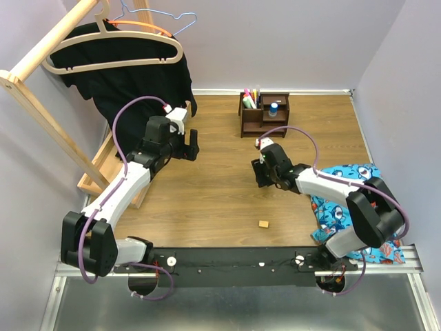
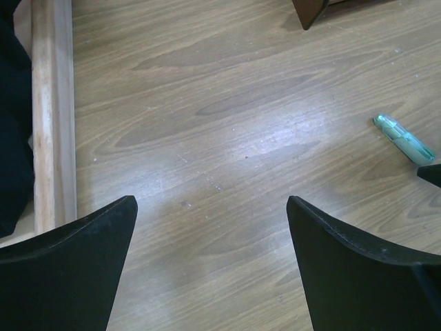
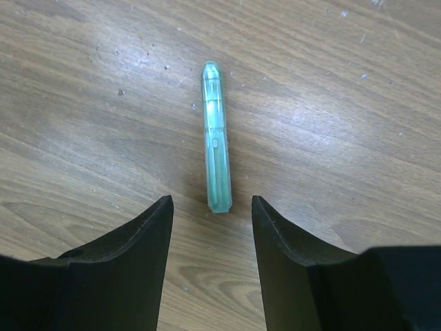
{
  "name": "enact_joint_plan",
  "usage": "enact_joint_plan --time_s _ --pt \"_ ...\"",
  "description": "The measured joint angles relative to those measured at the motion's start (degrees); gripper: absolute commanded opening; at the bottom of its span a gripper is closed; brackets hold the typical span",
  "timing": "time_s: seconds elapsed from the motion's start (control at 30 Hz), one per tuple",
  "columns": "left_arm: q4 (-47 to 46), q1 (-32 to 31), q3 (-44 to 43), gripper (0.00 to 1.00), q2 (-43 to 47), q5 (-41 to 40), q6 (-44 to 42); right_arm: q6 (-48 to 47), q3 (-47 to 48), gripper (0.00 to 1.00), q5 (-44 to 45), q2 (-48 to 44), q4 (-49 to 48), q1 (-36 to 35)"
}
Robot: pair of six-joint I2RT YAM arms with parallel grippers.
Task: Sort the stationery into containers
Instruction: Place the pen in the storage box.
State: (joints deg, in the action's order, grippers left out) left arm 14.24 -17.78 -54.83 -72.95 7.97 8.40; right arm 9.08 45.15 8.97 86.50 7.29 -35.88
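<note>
Green highlighter (image 3: 216,138) is seen lying flat on the table (image 3: 358,138), just ahead of the right gripper (image 3: 211,201), whose fingers are spread with nothing held. Its long axis is pointed straight away from the gripper, square to the closing line, near end level with the tips. Left gripper (image 2: 211,200), likewise spread and empty, is farther off. Organizer (image 1: 264,114) is set beyond.

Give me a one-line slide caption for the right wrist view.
Open right gripper lined up with a green highlighter lying flat on the wooden table.
</note>
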Motion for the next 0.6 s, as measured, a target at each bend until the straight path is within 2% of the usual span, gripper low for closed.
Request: enact_joint_plan --time_s 0.13,0.3,0.47,0.57,0.6 --pt "-0.2 -0.4 0.3 0.99 0.1 0.0 0.0 -0.2 0.0 0.52 -0.8 1.6 0.0 0.2" --pt "-0.6 -0.4 0.5 0.99 0.3 0.0 0.0 -0.4 0.2 0.41 -1.0 3.0 0.0 0.5" --pt "-1.0 -0.4 0.5 0.99 0.3 0.0 0.0 -0.7 0.7 0.38 -1.3 3.9 0.0 0.7" --pt "-1.0 -0.4 0.7 0.99 0.3 0.0 0.0 -0.9 0.8 0.31 -1.4 4.4 0.0 0.7" --pt "-1.1 -0.4 0.7 0.99 0.3 0.0 0.0 -1.0 0.8 0.26 -1.4 4.6 0.0 0.7"
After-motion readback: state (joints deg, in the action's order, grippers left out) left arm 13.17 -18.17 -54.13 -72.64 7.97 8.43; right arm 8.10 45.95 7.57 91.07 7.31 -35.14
